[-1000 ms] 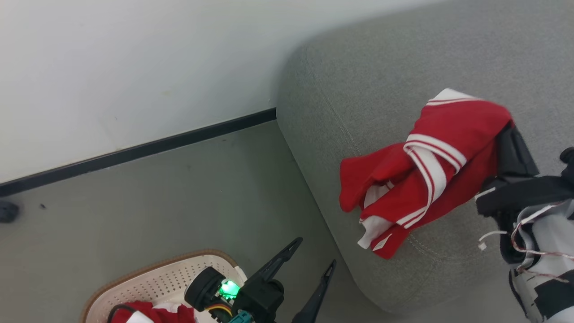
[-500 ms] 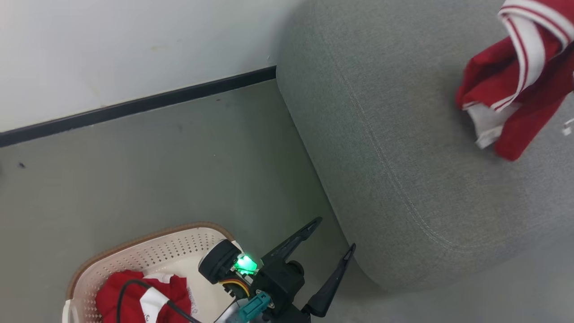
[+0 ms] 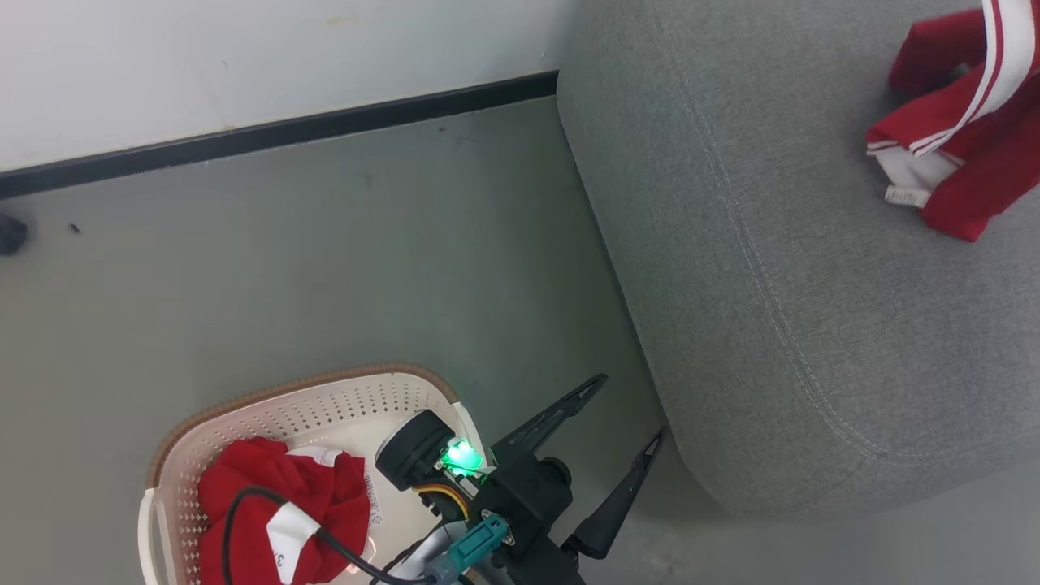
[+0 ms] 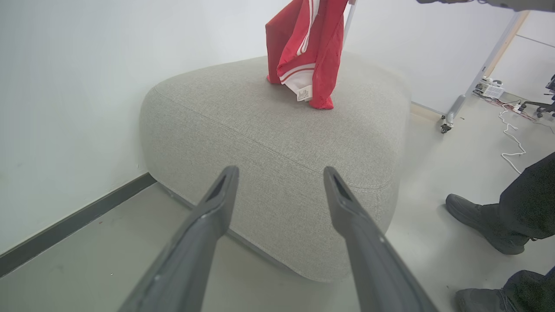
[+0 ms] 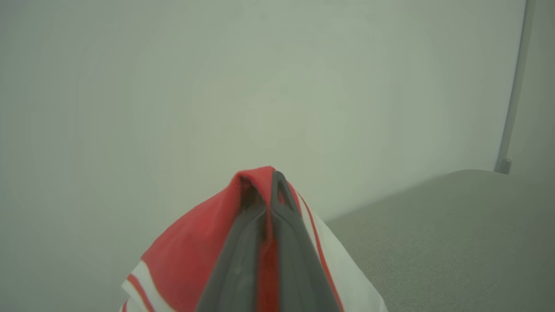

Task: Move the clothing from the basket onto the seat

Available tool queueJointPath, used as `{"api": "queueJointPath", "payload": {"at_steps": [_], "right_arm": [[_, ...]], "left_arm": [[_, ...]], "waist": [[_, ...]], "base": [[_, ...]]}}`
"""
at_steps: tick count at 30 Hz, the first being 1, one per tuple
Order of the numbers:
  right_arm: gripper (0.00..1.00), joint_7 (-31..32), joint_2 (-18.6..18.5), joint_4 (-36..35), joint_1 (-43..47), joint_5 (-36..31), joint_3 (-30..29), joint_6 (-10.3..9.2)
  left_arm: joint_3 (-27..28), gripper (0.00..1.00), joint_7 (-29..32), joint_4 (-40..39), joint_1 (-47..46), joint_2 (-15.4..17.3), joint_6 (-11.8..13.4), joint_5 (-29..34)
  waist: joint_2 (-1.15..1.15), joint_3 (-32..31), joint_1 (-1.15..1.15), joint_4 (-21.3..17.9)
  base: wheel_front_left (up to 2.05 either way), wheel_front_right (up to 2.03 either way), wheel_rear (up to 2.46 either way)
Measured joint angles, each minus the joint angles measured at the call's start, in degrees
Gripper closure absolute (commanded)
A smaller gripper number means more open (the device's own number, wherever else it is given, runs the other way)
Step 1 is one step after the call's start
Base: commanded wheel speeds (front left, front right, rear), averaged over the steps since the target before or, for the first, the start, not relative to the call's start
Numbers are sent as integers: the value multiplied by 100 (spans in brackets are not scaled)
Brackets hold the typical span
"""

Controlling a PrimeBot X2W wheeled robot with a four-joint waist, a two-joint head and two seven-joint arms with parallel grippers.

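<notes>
Red garment (image 4: 305, 47) dangles from the clamped-tight right gripper (image 5: 266, 190), hem on the seat (image 3: 772, 284), far right. Drop step, I reckon: just let go. Left gripper (image 3: 630, 406) gapes empty by the basket (image 3: 325, 398), which has another red piece (image 3: 276, 504) inside.

The basket (image 3: 325, 409), holding clothing (image 3: 313, 486), stands left of the seat (image 3: 772, 284).

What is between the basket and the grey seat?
Grey floor between basket and seat; the open left gripper hangs over that gap in the head view.
</notes>
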Motion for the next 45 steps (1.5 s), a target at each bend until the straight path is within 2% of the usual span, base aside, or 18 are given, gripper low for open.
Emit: {"api": "queueJointPath", "payload": {"at_steps": [10, 20, 21, 22, 23, 35, 45], "right_arm": [[100, 0, -5, 1089, 357, 16, -247, -58], [100, 0, -53, 1503, 94, 27, -339, -51], [87, 0, -51, 1563, 56, 27, -344, -51], [24, 0, -54, 1618, 38, 29, -353, -49], [0, 0, -56, 1673, 36, 27, -350, -48], [0, 1, 130, 2012, 159, -12, -241, 92], [0, 1, 361, 1762, 684, -186, -121, 210]], "left_arm": [[54, 0, 0, 9, -91, 100, 0, 142], [-24, 0, 9, 83, -237, 73, -57, 159], [-26, 0, 9, 89, -240, 66, -57, 159], [-36, 0, 9, 110, -242, 54, -57, 159], [-36, 0, 9, 126, -245, 45, -57, 159], [67, 0, -101, 300, -251, 24, -49, 156], [193, 0, -388, 543, -214, -2, 59, 107]], "waist": [[0, 251, 0, 28], [0, 372, -1, 33], [0, 380, -1, 45], [-1, 386, -1, 60], [0, 391, -1, 77], [0, 322, -1, 145], [-1, -39, -1, 168]], "base": [[0, 0, 0], [0, 0, 0], [0, 0, 0], [0, 0, 0], [0, 0, 0], [0, 0, 0], [0, 0, 0]]}}
